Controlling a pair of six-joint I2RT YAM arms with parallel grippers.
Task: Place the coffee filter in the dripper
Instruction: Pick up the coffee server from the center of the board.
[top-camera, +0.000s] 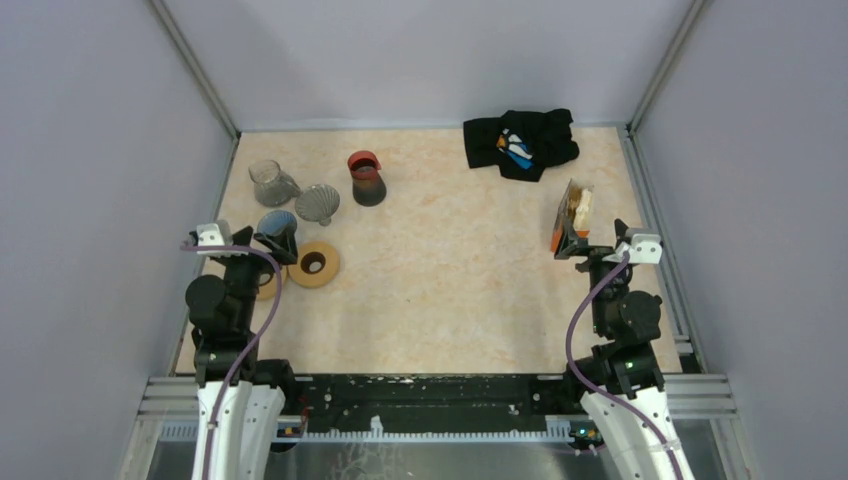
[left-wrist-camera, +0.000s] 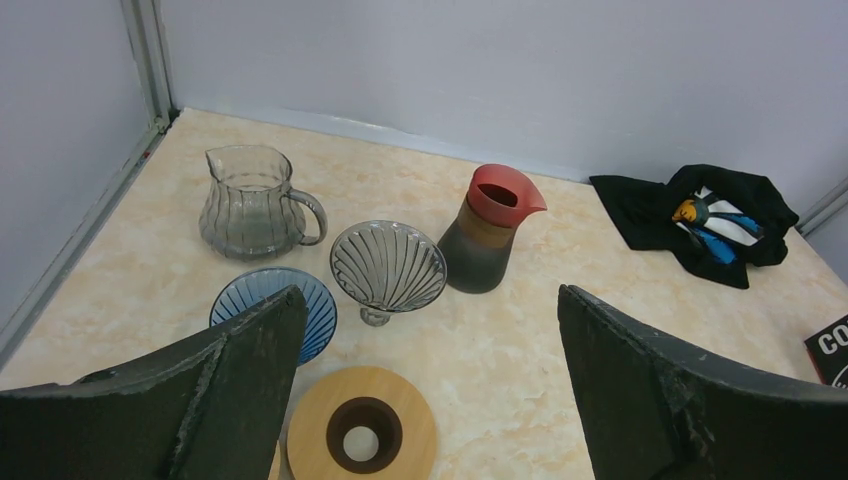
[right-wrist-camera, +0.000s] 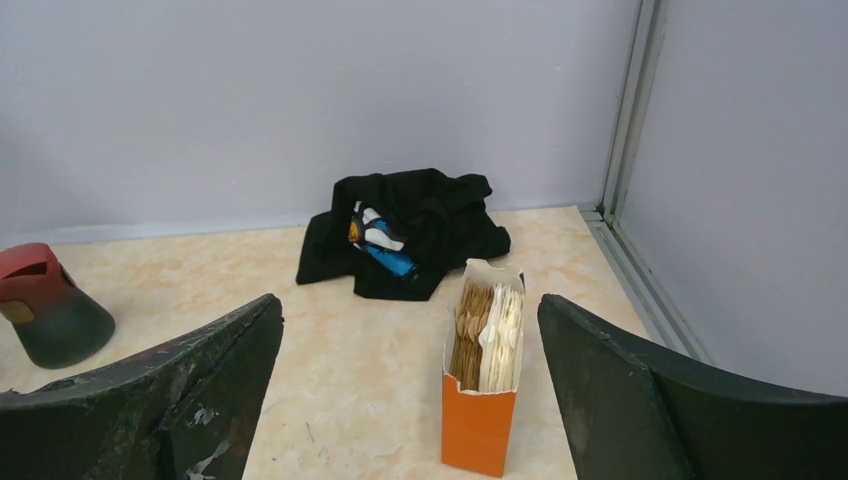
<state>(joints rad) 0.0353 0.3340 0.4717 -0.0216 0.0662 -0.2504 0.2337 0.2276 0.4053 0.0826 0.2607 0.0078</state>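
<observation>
Tabletop (top-camera: 450, 290): two drippers (left-wrist-camera: 388, 265) (left-wrist-camera: 255, 288), one filter box (right-wrist-camera: 483, 400).

2 drippers (left-wrist-camera: 388, 265) (1 blue), 2 carafes (left-wrist-camera: 485, 240), 1 filter box (right-wrist-camera: 478, 425).

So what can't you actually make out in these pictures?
Blue dripper: left wrist view, near rim behind the left tool.
Wooden ring: same view, cut off by the bottom edge.
Filter box: right wrist view shows only the filters by their top edges; label too small from above.
Black cloth: folds hide most of its print.
</observation>
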